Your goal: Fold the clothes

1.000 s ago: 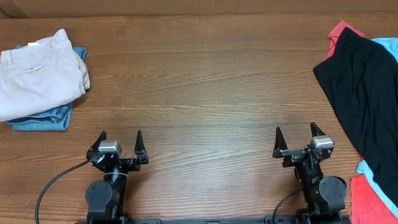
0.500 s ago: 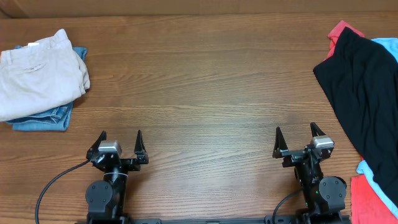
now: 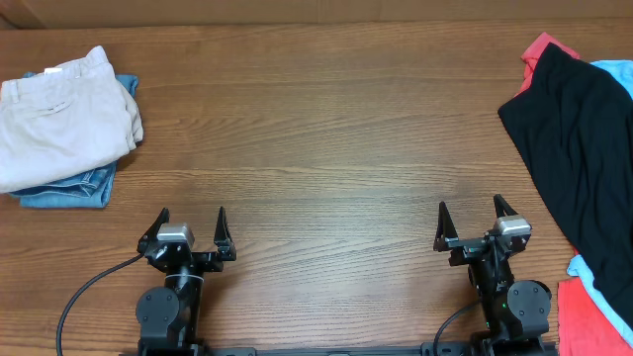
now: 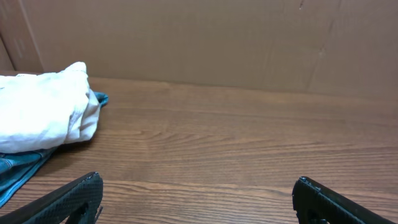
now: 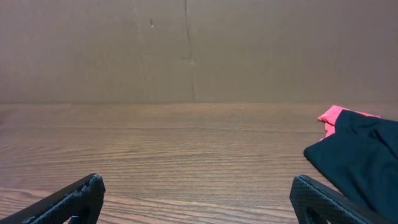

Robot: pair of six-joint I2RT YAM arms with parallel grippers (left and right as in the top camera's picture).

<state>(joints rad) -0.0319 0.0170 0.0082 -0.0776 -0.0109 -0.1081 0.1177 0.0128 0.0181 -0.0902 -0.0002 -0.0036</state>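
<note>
Folded pale beige khaki shorts [image 3: 61,117] lie on a folded light blue denim garment [image 3: 69,188] at the far left; both show in the left wrist view, shorts [image 4: 43,112] and denim [image 4: 18,168]. A black garment [image 3: 579,148] is spread at the right edge over red cloth [image 3: 542,47] and light blue cloth [image 3: 615,71]; it shows in the right wrist view [image 5: 360,155]. My left gripper [image 3: 192,220] [image 4: 198,186] is open and empty near the front edge. My right gripper [image 3: 473,213] [image 5: 198,185] is open and empty.
A brown cardboard wall [image 5: 186,50] stands along the table's far edge. More red cloth [image 3: 593,311] and a light blue strip [image 3: 584,269] lie at the front right corner. A black cable [image 3: 84,297] runs from the left gripper.
</note>
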